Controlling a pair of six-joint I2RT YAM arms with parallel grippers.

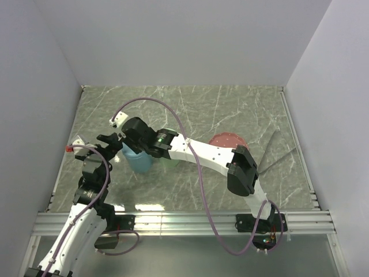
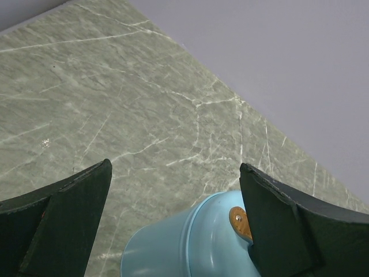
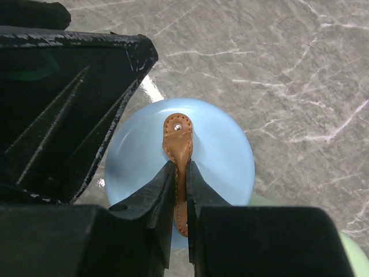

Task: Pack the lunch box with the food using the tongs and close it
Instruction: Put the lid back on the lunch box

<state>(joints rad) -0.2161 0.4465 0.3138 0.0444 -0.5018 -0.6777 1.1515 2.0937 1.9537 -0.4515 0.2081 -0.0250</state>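
Above the blue lunch box (image 3: 222,153), the right gripper (image 3: 180,176) pinches its tan strap (image 3: 177,138); the left gripper (image 2: 174,168) gapes wide, holding nothing

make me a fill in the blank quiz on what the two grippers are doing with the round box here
1. The right gripper pinches the brown leather strap on top of the light ____ round lunch box.
2. The left gripper is ____ and holds nothing.
3. In the top view, the lunch box stands on the ____ half of the grey-green marbled table.

Missing words: blue; open; left
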